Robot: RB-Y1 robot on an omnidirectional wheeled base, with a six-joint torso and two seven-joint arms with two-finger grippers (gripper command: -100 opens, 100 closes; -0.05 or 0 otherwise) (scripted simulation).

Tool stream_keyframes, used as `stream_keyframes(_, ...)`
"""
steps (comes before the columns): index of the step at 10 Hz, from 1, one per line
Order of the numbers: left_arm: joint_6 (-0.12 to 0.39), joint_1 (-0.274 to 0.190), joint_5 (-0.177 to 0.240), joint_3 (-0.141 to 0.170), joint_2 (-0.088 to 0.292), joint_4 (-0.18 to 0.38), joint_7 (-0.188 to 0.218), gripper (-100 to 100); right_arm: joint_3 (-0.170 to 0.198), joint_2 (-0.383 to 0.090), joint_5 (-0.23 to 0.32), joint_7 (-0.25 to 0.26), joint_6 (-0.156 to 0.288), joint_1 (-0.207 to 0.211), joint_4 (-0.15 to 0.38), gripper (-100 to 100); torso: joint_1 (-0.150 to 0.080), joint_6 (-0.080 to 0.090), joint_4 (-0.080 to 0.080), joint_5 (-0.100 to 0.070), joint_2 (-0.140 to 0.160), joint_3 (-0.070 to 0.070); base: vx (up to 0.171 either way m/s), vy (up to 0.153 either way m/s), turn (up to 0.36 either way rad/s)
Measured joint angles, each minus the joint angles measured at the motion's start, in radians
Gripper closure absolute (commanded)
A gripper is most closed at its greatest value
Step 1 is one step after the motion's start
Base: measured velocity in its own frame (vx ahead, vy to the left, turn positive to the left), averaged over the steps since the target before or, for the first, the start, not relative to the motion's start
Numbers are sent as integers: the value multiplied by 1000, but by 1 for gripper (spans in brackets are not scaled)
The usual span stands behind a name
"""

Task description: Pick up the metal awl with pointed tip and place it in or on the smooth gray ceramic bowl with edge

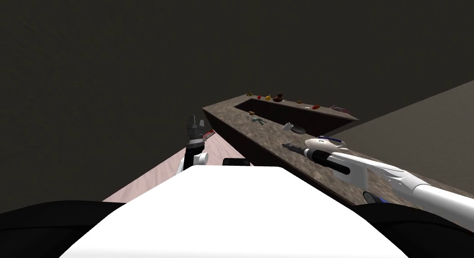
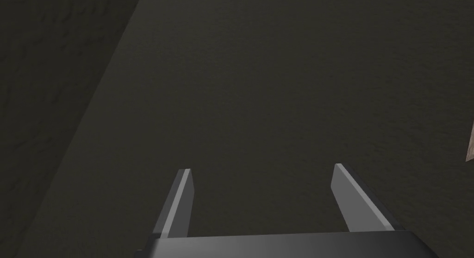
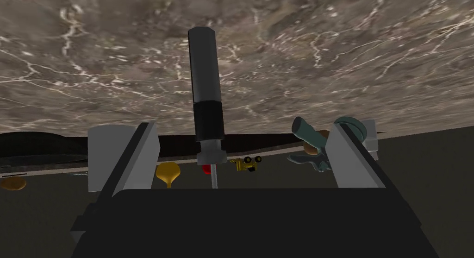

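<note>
The awl (image 1: 290,147) lies flat on the dark marbled counter (image 1: 333,176), its dark round handle (image 3: 206,93) ending in a thin metal tip. My right gripper (image 3: 244,126) is open just over the counter, and the awl lies between its fingers, nearer one finger (image 3: 139,153), without touching either. In the head view my right gripper (image 1: 300,150) is at the awl's handle end. The grey bowl (image 1: 299,130) sits on the counter a little beyond the awl. My left gripper (image 1: 195,124) is held up off to the left of the counter, open (image 2: 261,169) and empty.
A small white cup (image 1: 288,127) stands beside the bowl. A teal tool (image 1: 258,121) lies farther along the counter. Small fruits and a toy (image 1: 277,98) line the far counter arm. A dark blue item (image 1: 372,197) sits near the right forearm. Pale floor (image 1: 152,181) lies to the left.
</note>
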Motion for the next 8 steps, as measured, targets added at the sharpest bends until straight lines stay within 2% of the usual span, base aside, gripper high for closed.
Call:
stream_keyframes(2, 0, 0, 0, 0, 0, 0, 0, 0, 17, -49, 6, -7, 11, -9, 19, -100, 0, 0, 0, 0, 0, 0, -12, -4, 65)
stream_keyframes(4, 0, 0, 0, 0, 0, 0, 0, 0, 2, -82, 10, -10, 13, 12, 29, -100, 0, 0, 0, 0, 0, 0, -5, 0, 21)
stream_keyframes(5, 0, 0, 0, 0, 0, 0, 0, 0, 0, -84, 10, -10, 14, 13, 29, 0, 0, 1, 0, 0, 0, 0, 0, 0, 0)
stream_keyframes(6, 0, 0, 0, 0, 0, 0, 0, 0, 1, -84, 10, -10, 14, 13, 29, -100, 0, 0, 0, 0, 0, 0, 24, 2, 93)
stream_keyframes(8, 0, 0, 0, 0, 0, 0, 0, 0, 12, -43, 22, 5, 10, 7, 51, -100, 1, 0, -1, 0, -4, -2, 63, 6, 111)
